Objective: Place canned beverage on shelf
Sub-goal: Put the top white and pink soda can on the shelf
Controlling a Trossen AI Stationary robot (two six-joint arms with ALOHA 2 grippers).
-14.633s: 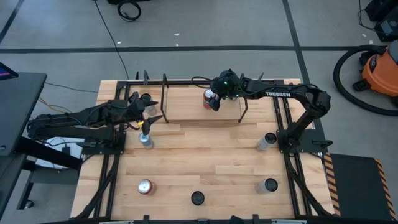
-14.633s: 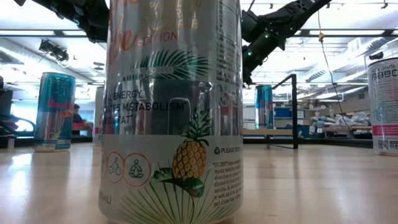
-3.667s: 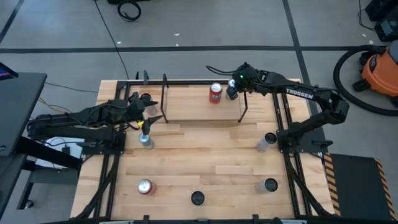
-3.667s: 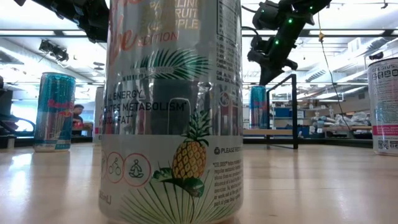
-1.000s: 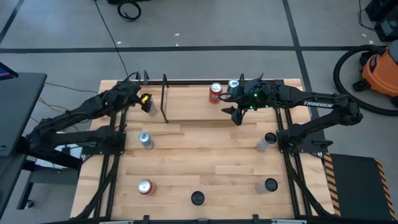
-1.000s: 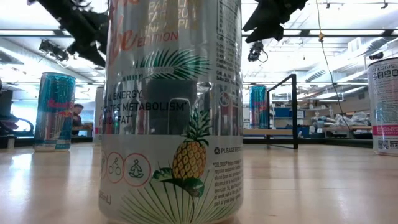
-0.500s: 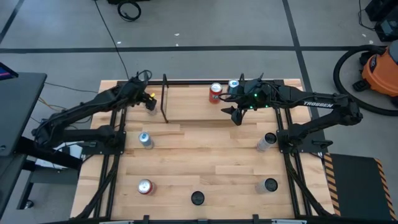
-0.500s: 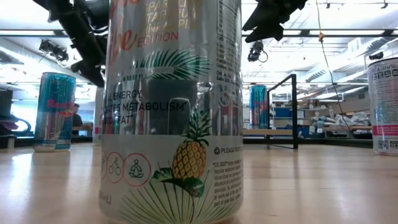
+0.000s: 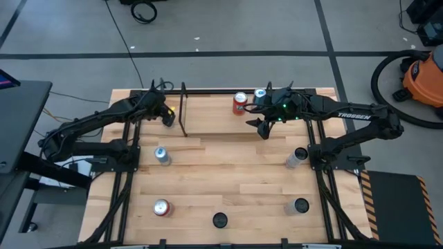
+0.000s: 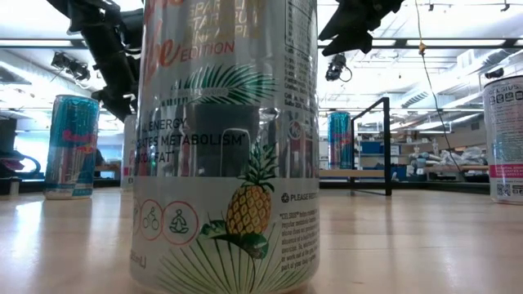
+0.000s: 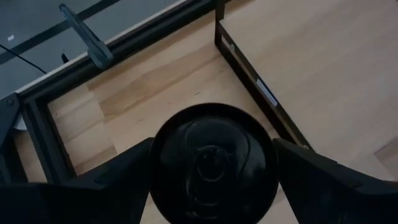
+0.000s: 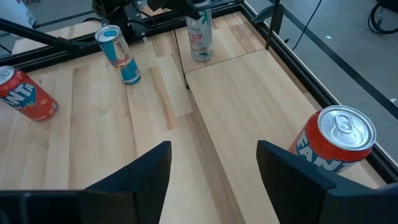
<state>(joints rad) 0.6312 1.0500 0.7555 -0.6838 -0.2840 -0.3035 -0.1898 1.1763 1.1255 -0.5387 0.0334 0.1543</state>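
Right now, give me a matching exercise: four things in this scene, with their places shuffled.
Things:
1 pineapple can
2 left gripper
3 right gripper
4 orange vacuum

Places:
A over the shelf's right end
B table's front edge
C over a can left of the shelf
D floor, right of the table

Pairs: 1-B, 2-C, 3-A, 4-D

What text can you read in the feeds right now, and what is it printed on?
"TROSSEN": right arm.
"EDITION", "ENERGY", "METABOLISM", "PLEASE RECYCLE": pineapple can nearest the low camera; its fine print is too small.
"PEACH": slim can beside the shelf.
"FANTA", partly cut off: orange can on the shelf.
Teal can's lettering: blurred.
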